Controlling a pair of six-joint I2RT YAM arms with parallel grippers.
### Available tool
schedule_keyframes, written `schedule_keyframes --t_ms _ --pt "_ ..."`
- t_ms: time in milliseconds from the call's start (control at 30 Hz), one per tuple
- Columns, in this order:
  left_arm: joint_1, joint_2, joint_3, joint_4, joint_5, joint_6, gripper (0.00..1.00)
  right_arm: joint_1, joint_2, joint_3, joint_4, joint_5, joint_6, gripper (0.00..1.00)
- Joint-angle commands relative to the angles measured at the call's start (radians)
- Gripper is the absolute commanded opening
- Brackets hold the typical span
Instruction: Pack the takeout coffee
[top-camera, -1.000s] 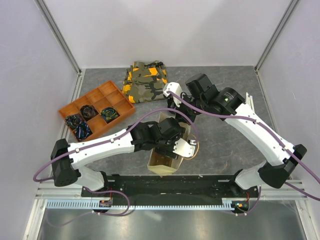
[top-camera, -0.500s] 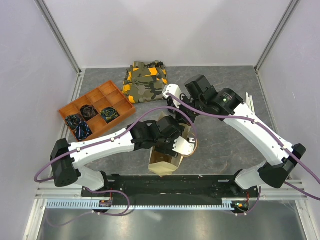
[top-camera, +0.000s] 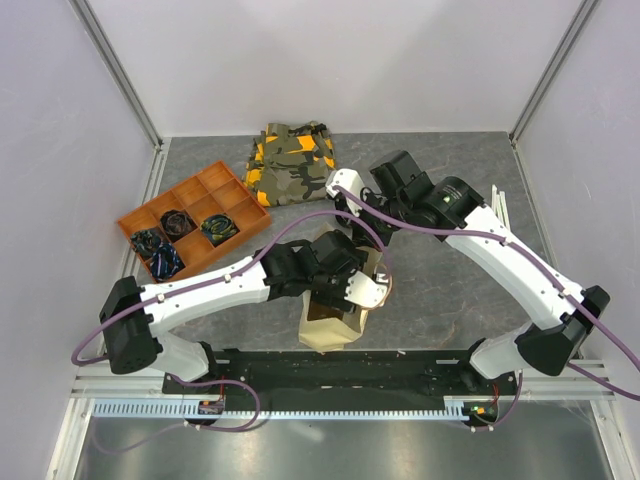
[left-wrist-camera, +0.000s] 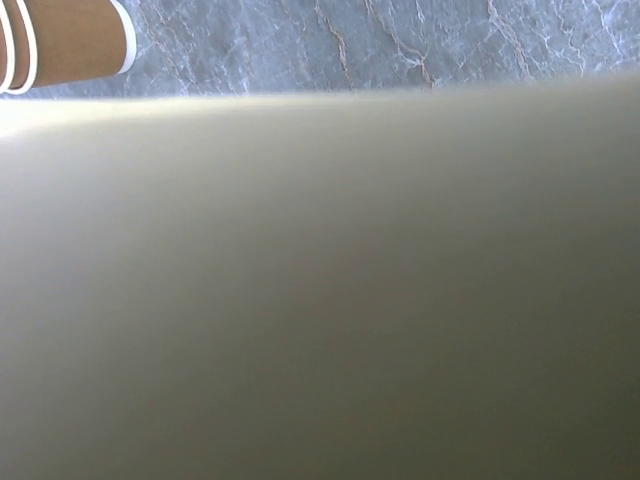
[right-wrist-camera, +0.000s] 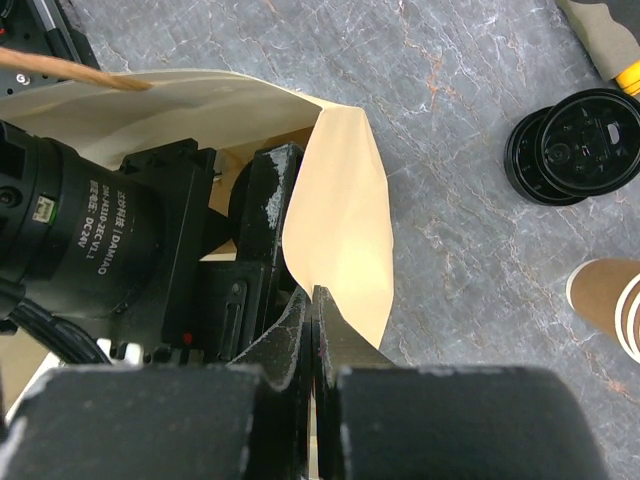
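right wrist: takeout coffee (right-wrist-camera: 233, 203), its dark round lid visible outside bag (right-wrist-camera: 340, 230).

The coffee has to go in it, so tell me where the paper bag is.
In the top view the paper bag sits centre-front on the table, right of the orange tray; the right claw pinches its rim.

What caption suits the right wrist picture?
Right gripper pinches the rim of the paper bag while the left arm reaches inside; black lids lie nearby.
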Motion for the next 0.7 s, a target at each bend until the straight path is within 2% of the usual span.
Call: schedule_keyframes --t_ms 0,367,667 --pt "0.026 0.038 -0.048 -0.096 -0.023 0.076 0.42 -0.003 -0.003 0.009 0.023 -0.044 0.004 0.00" --pt "0.045 0.070 -0.042 -0.106 -0.013 0.087 0.40 -0.030 0.008 0.006 0.023 -0.066 -0.002 0.00" --pt "0.045 0.009 0.102 -0.132 0.020 0.076 0.40 -0.044 0.014 0.006 0.029 -0.074 -0.021 0.00"
